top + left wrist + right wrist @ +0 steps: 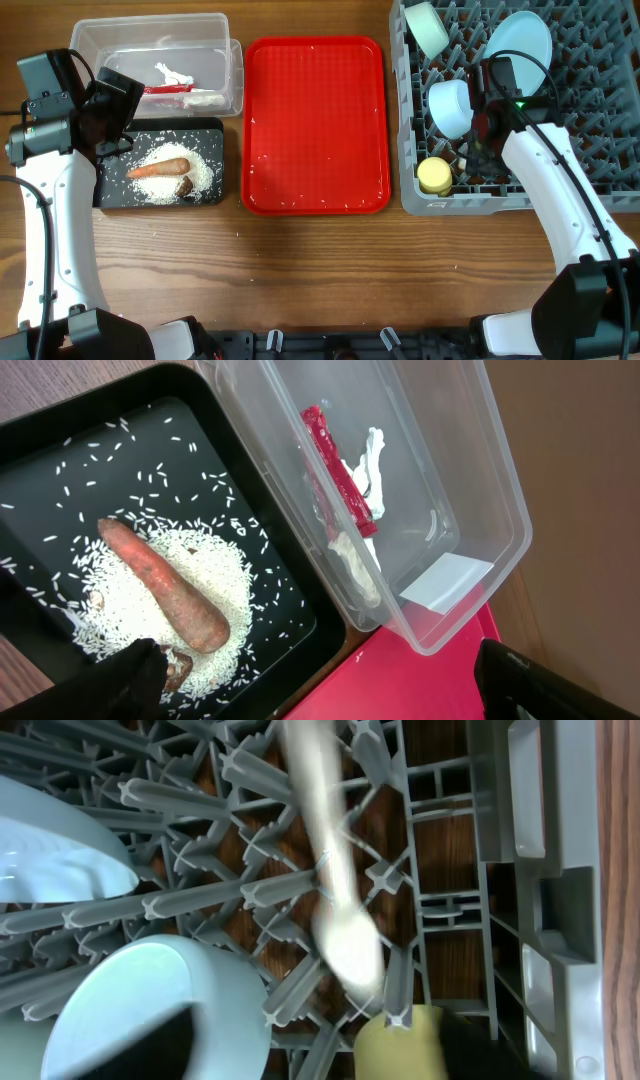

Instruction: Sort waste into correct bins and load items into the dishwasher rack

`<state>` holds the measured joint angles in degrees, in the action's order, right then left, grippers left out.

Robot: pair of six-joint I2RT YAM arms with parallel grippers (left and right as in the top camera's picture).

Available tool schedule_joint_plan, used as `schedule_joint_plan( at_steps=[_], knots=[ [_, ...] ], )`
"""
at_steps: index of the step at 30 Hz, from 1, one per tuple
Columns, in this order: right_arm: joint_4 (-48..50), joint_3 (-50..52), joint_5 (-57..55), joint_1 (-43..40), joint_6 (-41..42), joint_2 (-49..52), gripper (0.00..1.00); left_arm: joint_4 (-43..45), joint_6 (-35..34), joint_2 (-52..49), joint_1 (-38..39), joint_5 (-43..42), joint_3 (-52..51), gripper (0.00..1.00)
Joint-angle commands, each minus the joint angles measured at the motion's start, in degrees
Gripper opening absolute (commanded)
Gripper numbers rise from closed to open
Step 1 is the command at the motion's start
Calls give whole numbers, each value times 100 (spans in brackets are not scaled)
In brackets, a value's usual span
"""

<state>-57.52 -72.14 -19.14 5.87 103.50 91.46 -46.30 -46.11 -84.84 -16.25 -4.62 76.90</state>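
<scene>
The grey dishwasher rack (600,130) (530,870) holds the pale blue plate (520,40) (50,840), pale blue bowl (450,105) (150,1000), mint-green bowl (427,28) and yellow cup (434,176) (400,1045). A blurred white spoon (335,890) lies among the pegs. My right gripper (485,135) (320,1050) hangs over the rack, open and empty. The clear tub (150,35) (500,480) holds the red wrapper (170,89) (340,480) and white scraps (172,72) (375,460). The black tray (110,195) (300,650) holds the carrot (160,168) (165,585), brown lump (187,187) (180,668) and rice (205,170) (120,600). My left gripper (110,120) (330,690) is open above them.
The red serving tray (315,130) (430,680) lies in the middle between the bins and the rack. The wooden table shows along the front edge.
</scene>
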Motion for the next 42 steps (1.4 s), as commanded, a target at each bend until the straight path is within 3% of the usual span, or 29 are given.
schedule_joint_plan(
  at_steps=[1,5,8,11,13,14,16,18,23,31,38,42],
  knots=[
    [9,-13,-55,-72,-9,-33,92,-2,114,28,4,-48,46,100],
    [-50,-63,-138,-140,-599,-490,96,-2,114,28,4,-48,46,100],
    [-72,-179,-260,-157,-1502,-1021,100,-2,114,28,4,-48,46,100],
    [181,-304,-575,-157,-3504,-1692,100,-2,114,28,4,-48,46,100],
    [514,-308,-612,-155,-5453,-2181,100,-2,114,28,4,-48,46,100],
    [664,-308,-236,-155,-6819,-2498,100,-2,114,28,4,-48,46,100],
    [551,-308,1067,-155,-8664,-2966,100,-2,114,28,4,-48,46,100],
    [17,-308,2361,-155,-9781,-3390,100,-2,114,28,4,-48,46,100],
    [-929,-308,3021,-155,-10032,-4083,100,-2,114,28,4,-48,46,100],
    [-999,-306,2970,-155,-10035,-4328,100,-2,114,28,4,-48,46,100],
    [452,-162,2409,-155,-10065,-4181,100,-2,114,28,4,-48,46,100],
    [2404,885,2267,-155,-10443,-4393,100,-2,114,28,4,-48,46,100]
  ],
)
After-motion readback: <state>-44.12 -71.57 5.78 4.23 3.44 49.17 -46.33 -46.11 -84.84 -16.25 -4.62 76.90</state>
